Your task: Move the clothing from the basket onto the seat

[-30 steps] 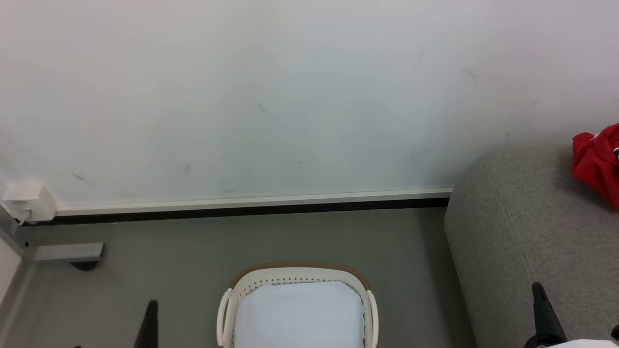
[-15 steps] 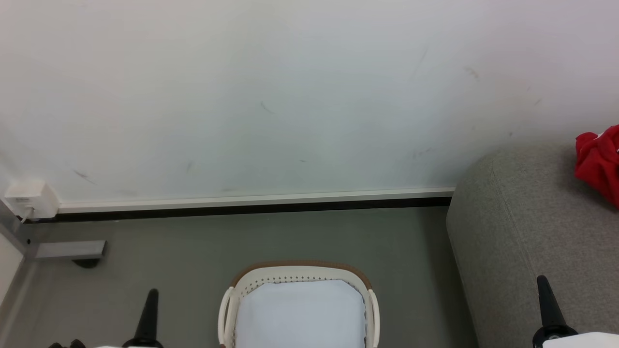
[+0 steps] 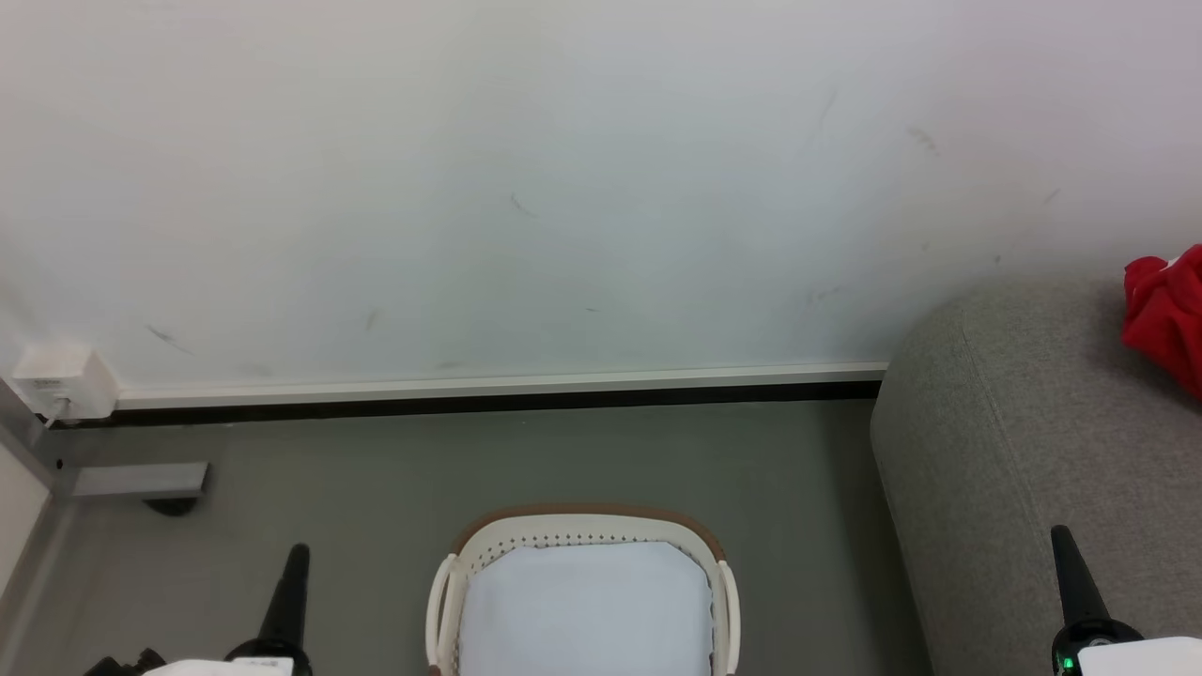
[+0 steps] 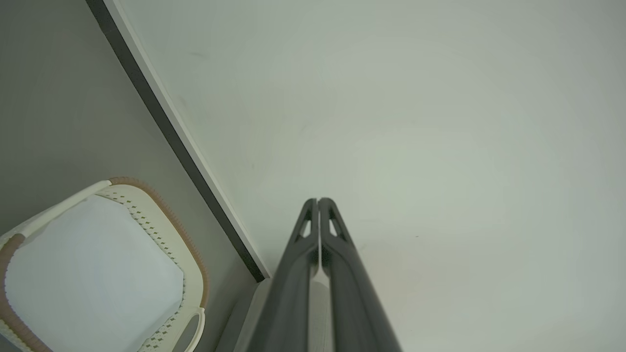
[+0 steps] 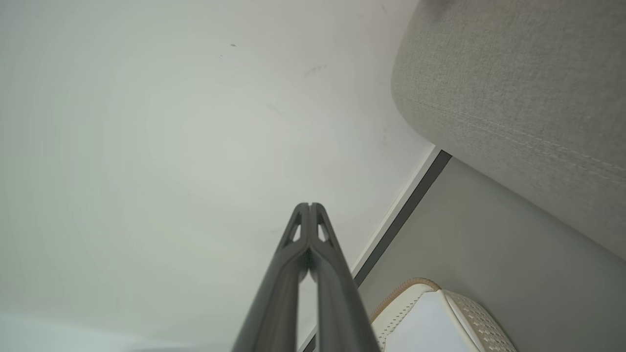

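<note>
Head view: basket (image 3: 582, 519) low centre on grey floor (image 3: 601, 451), pale sheet (image 3: 582, 610) lying inside. Clothing (image 3: 1164, 314) well right of basket, bunched on top of seat (image 3: 1014, 451), cut by frame edge. Seat's rounded end right of basket, strip of bare floor between. Open floor beyond basket up to skirting (image 3: 488, 387) and wall (image 3: 563, 188). Left gripper (image 3: 298, 554) left of basket, right gripper (image 3: 1064, 540) right of it, overlapping seat's side; both clear of basket rim. Wrist views: both jaw pairs pressed together, holding nothing.
</note>
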Robot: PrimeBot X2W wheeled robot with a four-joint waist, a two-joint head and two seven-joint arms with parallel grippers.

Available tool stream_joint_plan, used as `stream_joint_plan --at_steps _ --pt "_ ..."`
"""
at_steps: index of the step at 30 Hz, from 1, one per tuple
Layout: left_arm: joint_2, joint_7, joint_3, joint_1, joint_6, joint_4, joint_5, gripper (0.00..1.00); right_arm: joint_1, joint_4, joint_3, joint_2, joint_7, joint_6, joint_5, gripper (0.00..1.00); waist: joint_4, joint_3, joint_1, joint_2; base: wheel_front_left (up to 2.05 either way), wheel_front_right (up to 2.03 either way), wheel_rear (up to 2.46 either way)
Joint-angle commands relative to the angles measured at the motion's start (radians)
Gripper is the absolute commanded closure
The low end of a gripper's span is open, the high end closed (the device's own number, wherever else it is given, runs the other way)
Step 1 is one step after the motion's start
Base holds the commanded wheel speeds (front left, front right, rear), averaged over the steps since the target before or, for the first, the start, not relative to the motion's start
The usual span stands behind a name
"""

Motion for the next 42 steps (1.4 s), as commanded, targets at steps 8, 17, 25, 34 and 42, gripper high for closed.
stream_joint_plan --at_steps 8,17,25,34,42 --pt "0.009 0.023 0.009 -0.03 -0.01 -0.002 -0.083 1.0 -0.024 -0.012 -0.013 -0.006 0.021 -0.002 0.08 1.0 0.003 0.002 -0.0001 -0.0001 0.0 0.0 0.0" --pt "0.01 0.042 0.012 -0.043 -0.014 0.001 -0.151 1.0 -0.033 -0.017 -0.024 -0.005 0.041 -0.002 0.154 1.0 0.007 0.005 -0.0001 -0.0001 0.0 0.0 0.0" --pt "0.01 0.057 0.014 -0.054 -0.017 0.004 -0.208 1.0 -0.036 -0.021 -0.031 -0.005 0.057 -0.002 0.214 1.0 0.01 0.008 -0.0001 -0.0001 0.0 0.0 0.0" --pt "0.011 0.073 0.017 -0.066 -0.023 0.006 -0.27 1.0 -0.041 -0.024 -0.04 -0.005 0.075 -0.002 0.277 1.0 0.013 0.01 -0.0001 -0.0001 0.0 0.0 0.0" --pt "0.011 0.083 0.019 -0.072 -0.024 0.008 -0.308 1.0 -0.046 -0.026 -0.045 -0.004 0.085 -0.002 0.307 1.0 0.016 0.012 -0.0001 -0.0001 0.0 0.0 0.0"
